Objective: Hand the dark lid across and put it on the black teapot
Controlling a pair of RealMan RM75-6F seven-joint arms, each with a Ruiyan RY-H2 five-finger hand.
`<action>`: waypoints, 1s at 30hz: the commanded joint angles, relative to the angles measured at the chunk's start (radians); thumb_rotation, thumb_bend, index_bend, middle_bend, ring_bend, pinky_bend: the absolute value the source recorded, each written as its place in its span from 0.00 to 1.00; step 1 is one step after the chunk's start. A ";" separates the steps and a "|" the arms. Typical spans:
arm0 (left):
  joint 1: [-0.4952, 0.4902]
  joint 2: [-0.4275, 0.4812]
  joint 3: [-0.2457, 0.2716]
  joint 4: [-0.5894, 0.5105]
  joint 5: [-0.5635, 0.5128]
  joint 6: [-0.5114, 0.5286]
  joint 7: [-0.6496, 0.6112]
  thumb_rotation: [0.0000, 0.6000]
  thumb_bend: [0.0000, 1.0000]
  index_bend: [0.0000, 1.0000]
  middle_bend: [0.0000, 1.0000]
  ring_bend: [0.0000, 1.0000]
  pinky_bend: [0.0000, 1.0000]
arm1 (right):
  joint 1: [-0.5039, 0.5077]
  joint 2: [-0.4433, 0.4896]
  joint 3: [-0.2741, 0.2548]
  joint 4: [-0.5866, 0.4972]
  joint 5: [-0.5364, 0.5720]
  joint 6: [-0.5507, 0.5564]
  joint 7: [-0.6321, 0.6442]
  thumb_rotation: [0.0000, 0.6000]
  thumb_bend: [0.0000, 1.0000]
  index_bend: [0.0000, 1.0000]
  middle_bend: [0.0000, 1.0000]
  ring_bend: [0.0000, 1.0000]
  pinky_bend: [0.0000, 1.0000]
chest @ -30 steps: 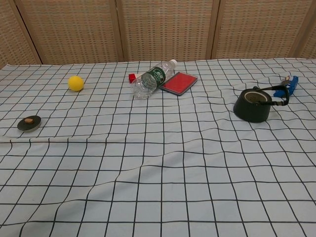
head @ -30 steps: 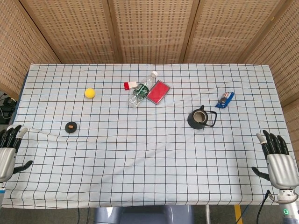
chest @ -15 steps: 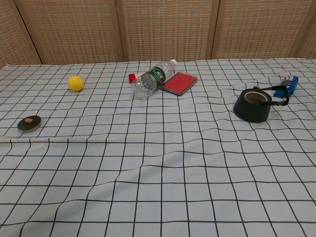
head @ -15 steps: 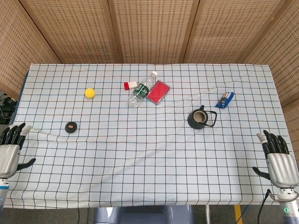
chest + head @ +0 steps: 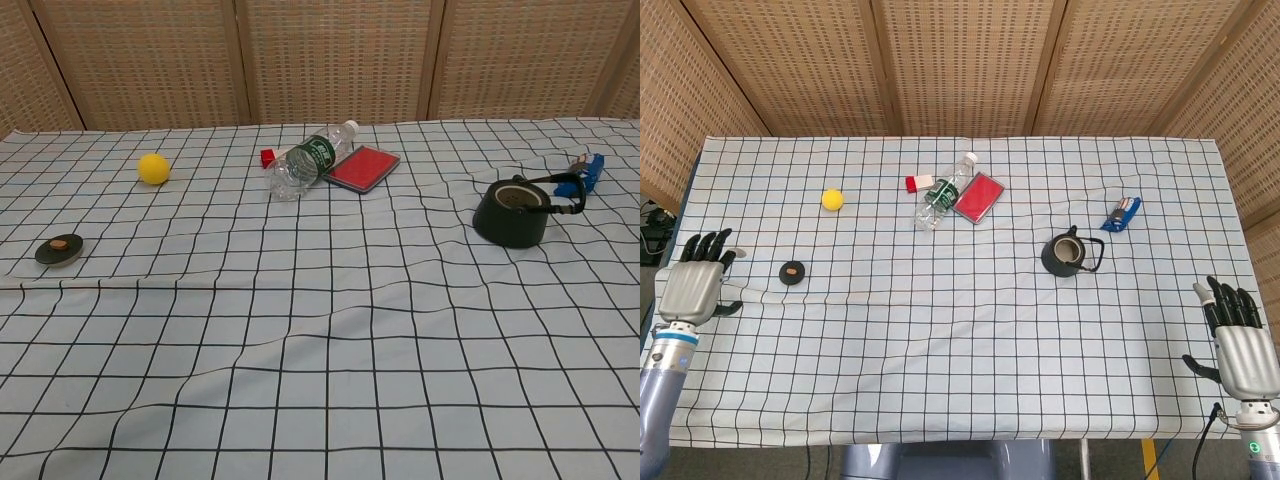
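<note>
Beside the lid [image 5: 792, 272], left robot hand [image 5: 695, 287], spread.

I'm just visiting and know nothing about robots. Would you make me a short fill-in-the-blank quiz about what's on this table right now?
1. The dark lid lies on the cloth nearest the robot's ____ hand.
2. The black teapot stands with its top ____.
3. The ball is coloured ____.
4. The plastic bottle lies on its ____, beside the red case.

Missing words: left; uncovered; yellow; side
</note>
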 commanded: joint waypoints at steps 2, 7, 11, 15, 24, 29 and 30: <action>-0.074 -0.049 -0.022 0.053 -0.098 -0.077 0.077 1.00 0.16 0.30 0.00 0.00 0.00 | 0.000 0.000 0.002 0.006 0.006 -0.004 0.005 1.00 0.16 0.00 0.00 0.00 0.00; -0.160 -0.138 -0.026 0.164 -0.216 -0.148 0.165 1.00 0.16 0.31 0.00 0.00 0.00 | -0.002 0.003 0.005 0.018 0.019 -0.007 0.017 1.00 0.16 0.00 0.00 0.00 0.00; -0.205 -0.191 -0.020 0.228 -0.294 -0.179 0.214 1.00 0.16 0.28 0.00 0.00 0.00 | -0.007 0.006 0.006 0.024 0.027 -0.004 0.029 1.00 0.16 0.00 0.00 0.00 0.00; -0.239 -0.229 -0.012 0.282 -0.350 -0.205 0.232 1.00 0.16 0.24 0.00 0.00 0.00 | -0.010 0.009 0.007 0.027 0.029 -0.001 0.037 1.00 0.16 0.00 0.00 0.00 0.00; -0.284 -0.289 0.003 0.376 -0.428 -0.247 0.243 1.00 0.17 0.25 0.00 0.00 0.00 | -0.014 0.011 0.007 0.027 0.024 0.008 0.044 1.00 0.16 0.00 0.00 0.00 0.00; -0.307 -0.330 0.013 0.432 -0.449 -0.264 0.240 1.00 0.18 0.28 0.00 0.00 0.00 | -0.013 0.009 0.006 0.029 0.025 0.002 0.045 1.00 0.16 0.00 0.00 0.00 0.00; -0.311 -0.337 0.014 0.439 -0.450 -0.266 0.235 1.00 0.18 0.28 0.00 0.00 0.00 | -0.012 0.009 0.006 0.029 0.024 0.001 0.045 1.00 0.16 0.00 0.00 0.00 0.00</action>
